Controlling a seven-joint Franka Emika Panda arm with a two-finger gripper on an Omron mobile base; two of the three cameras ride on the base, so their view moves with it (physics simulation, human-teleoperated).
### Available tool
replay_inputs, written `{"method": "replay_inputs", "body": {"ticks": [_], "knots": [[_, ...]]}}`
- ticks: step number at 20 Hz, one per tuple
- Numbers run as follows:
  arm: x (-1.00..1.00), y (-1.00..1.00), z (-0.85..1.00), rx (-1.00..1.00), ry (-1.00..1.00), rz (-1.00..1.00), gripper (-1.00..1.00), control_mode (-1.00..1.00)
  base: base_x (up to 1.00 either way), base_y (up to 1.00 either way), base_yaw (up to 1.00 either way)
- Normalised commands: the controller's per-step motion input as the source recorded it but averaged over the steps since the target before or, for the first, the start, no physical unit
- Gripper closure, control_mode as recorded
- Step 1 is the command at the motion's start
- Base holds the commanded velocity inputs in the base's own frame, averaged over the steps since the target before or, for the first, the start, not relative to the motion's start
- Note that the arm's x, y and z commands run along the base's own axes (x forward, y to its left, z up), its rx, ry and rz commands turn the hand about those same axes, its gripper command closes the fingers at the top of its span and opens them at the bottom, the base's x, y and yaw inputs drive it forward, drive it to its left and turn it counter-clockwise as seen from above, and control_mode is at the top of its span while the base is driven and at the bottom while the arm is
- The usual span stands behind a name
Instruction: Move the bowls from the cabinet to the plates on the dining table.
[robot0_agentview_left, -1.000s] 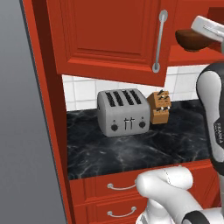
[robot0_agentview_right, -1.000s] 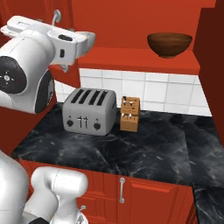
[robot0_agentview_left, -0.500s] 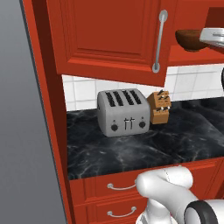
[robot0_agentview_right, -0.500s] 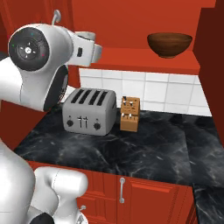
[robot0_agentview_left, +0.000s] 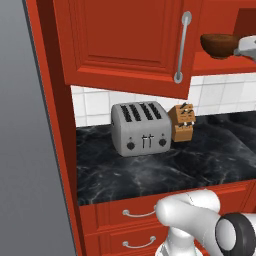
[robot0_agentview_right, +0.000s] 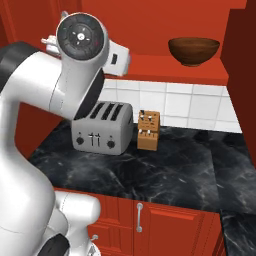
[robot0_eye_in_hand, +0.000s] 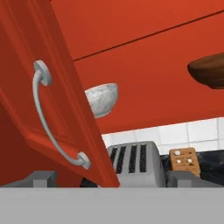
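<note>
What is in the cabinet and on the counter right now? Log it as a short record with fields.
cabinet: red wall cabinet, door with a curved silver handle swung open
brown bowl: dark glossy brown bowl upright on the red inner shelf
grey bowl: pale grey speckled bowl, partly hidden behind the open door in the hand view
counter: black marble counter with a silver four-slot toaster and a wooden knife block beside it
gripper: open, holding nothing, tips low in the hand view
bowls moved: none seen leaving the shelf

White arm raised high, gripper (robot0_eye_in_hand: 111, 179) wide open, holding nothing
</note>
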Motion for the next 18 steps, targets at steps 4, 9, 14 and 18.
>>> {"method": "replay_inputs", "body": {"ticks": [4,9,14,18], "knots": [[0.31,0.00,-0.41,0.16,0.06,0.00,-1.00,-1.00,0.00,0.00,0.00],[0.50,0.00,-0.44,0.13,0.07,0.00,-1.00,-1.00,0.00,0.00,0.00],[0.65,0.00,-0.05,0.17,0.01,0.00,-1.00,-1.00,0.00,0.00,0.00],[0.55,0.00,-0.05,0.19,0.00,0.00,-1.00,-1.00,0.00,0.00,0.00]]}}
